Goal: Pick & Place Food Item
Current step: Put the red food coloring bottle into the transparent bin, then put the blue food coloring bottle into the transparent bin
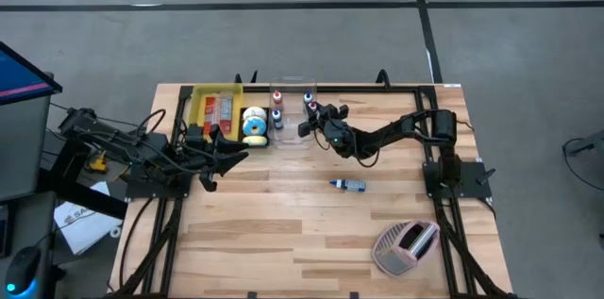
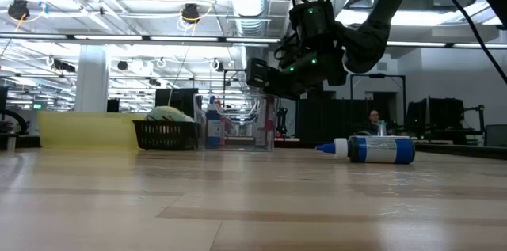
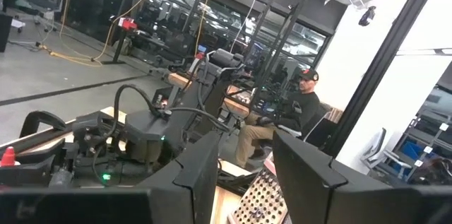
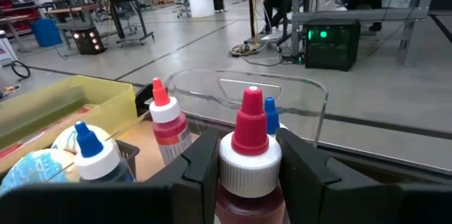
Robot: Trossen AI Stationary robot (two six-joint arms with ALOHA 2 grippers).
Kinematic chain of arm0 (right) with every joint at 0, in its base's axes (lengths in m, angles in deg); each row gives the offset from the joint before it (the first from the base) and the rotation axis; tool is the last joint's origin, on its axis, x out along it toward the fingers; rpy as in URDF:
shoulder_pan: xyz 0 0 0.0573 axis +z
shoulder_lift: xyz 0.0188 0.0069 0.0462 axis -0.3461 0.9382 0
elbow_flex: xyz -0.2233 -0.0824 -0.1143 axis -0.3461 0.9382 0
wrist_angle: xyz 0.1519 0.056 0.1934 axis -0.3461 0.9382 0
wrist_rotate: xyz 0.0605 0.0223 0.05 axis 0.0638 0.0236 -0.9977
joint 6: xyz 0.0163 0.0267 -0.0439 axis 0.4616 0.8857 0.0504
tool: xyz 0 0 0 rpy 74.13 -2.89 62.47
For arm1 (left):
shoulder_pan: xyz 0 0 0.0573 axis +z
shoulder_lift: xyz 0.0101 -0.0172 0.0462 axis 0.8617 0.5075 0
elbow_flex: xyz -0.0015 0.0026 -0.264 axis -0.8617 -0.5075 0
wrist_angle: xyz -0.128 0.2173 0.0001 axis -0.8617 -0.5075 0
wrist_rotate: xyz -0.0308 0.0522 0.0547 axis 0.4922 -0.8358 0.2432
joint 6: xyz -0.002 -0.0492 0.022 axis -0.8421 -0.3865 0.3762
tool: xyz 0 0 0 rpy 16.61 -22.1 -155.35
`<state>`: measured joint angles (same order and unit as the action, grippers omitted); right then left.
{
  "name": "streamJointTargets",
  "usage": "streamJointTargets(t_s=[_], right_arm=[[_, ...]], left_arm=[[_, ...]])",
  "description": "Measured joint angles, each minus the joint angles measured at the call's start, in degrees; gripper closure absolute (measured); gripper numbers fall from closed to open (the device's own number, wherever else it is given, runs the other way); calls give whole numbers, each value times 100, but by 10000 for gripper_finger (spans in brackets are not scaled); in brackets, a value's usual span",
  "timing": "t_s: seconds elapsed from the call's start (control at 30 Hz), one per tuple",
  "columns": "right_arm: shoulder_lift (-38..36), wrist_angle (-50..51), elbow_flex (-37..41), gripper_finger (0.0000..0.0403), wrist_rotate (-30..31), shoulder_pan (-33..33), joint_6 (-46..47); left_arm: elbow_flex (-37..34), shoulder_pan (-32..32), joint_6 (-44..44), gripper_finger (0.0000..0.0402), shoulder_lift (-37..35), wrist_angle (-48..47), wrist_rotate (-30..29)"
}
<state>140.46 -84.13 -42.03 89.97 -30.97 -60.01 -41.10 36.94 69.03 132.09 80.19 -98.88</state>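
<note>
The wooden desk (image 1: 283,233) carries, near its twelve o'clock edge, a yellow bin (image 1: 215,107), a clear acrylic container (image 1: 293,87) with small dropper bottles, and a black basket (image 2: 166,134); the left pincer (image 1: 215,162) waits at nine o'clock, its fingers parted and holding nothing. The right pincer (image 1: 316,118) hangs raised by the clear container at about twelve o'clock, its fingers closed on a red-capped bottle (image 4: 247,160) gripped just below the white collar. A blue-labelled bottle (image 1: 349,185) lies on its side near the centre, so the carry is best done with the held bottle kept upright, lifted clear of its neighbours, and set down gently before the fingers part.
</note>
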Motion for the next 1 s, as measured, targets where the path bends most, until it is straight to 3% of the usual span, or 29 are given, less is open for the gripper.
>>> streamJointTargets(t_s=[0.1, 0.23, 0.33, 0.67, 1.0], right_arm=[[0, 52, -2, 296, 0, 2, 2], [0, 241, -1, 254, 9, -3, 165], [-2, 252, -2, 244, 10, -7, 173], [-2, 94, -2, 288, 9, 40, 101], [-7, -114, -2, 291, 7, 95, 66]], left_arm=[[0, 0, -2, 270, 0, 0, 0], [-2, 0, -22, 270, 0, 0, -2], [-2, 0, -39, 270, 0, 0, -2], [-2, 0, -41, 270, 0, 0, 7], [-2, 0, -39, 270, 0, 0, 48]])
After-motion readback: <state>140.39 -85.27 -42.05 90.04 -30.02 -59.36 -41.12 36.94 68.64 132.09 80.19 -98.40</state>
